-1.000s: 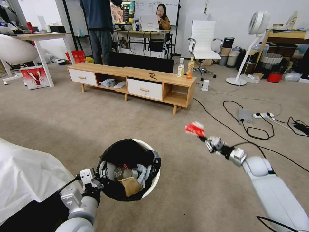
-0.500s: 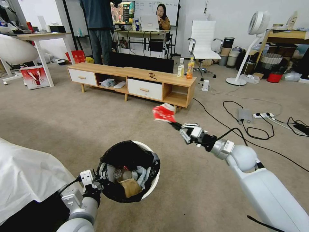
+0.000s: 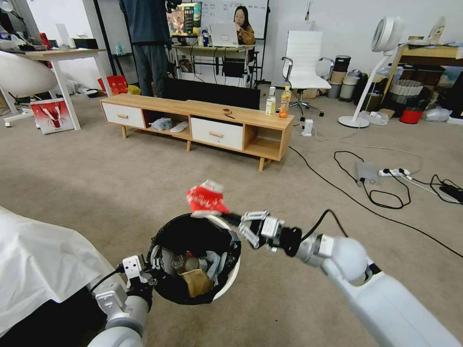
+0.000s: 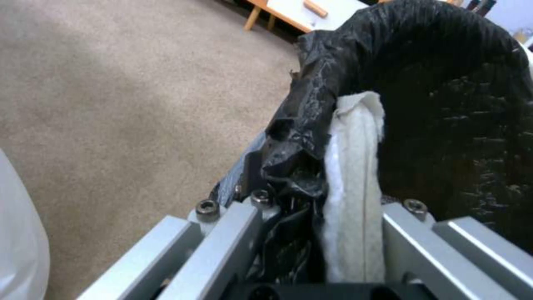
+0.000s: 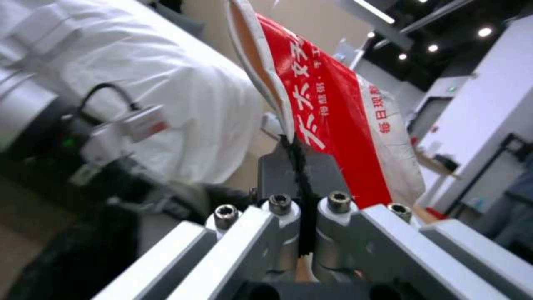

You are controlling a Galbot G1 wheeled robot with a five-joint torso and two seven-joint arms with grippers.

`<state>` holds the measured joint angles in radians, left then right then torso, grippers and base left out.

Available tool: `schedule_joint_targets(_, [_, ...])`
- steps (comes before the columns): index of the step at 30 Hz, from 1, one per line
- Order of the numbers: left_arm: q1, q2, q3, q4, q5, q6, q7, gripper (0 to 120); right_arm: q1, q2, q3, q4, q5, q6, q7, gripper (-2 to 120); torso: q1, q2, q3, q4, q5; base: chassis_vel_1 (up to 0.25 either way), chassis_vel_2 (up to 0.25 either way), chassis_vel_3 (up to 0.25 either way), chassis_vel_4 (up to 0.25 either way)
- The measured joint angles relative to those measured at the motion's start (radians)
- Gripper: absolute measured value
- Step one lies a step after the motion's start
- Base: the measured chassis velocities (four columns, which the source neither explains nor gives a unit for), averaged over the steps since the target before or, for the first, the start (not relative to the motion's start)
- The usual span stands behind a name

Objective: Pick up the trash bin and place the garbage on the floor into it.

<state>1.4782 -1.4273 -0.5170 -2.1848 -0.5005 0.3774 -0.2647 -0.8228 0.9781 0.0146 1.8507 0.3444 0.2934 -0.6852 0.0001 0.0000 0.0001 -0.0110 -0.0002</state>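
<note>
The right gripper [image 3: 226,216] reaches in from the right with its fingers [image 5: 289,166] pressed fully together on a lower edge of the red-and-white snack wrapper [image 3: 205,198], so that no gap shows between them in the right wrist view. The wrapper [image 5: 327,112] stands up from the pinch, crumpled and slightly tilted, and in the head view it sits over the far rim of the trash bin [image 3: 230,274], just above the black liner bag [image 3: 193,233]. The left gripper [image 3: 152,270] holds the bin at its near-left rim: in the left wrist view its jaws are closed down to the thickness of the wall, clamping the folded black bag [image 4: 311,108] and a strip of white tissue [image 4: 352,187] that hangs over the rim between them. The bin is held just in front of the robot, to the right of a white sheet-covered shape [image 3: 43,260]. Inside it lie a brown paper bag [image 3: 195,282], a clear plastic bottle and pale crumpled tissues [image 3: 212,262]. The beige carpet floor [image 3: 96,183] stretches away to a low wooden TV bench [image 3: 202,115], with black cables [image 3: 337,185] trailing across it on the right.
</note>
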Motion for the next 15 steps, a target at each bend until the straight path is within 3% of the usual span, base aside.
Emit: schedule_joint_targets(15, [0.004, 0.003, -0.003, -0.013, 0.001, 0.0, 0.0, 6, -0.019, 0.059, -0.112, -0.085, -0.098, 0.009, -0.014, 0, 0.0, 0.0, 0.0, 0.0, 0.0001, 0.0, 0.0, 0.0, 0.0])
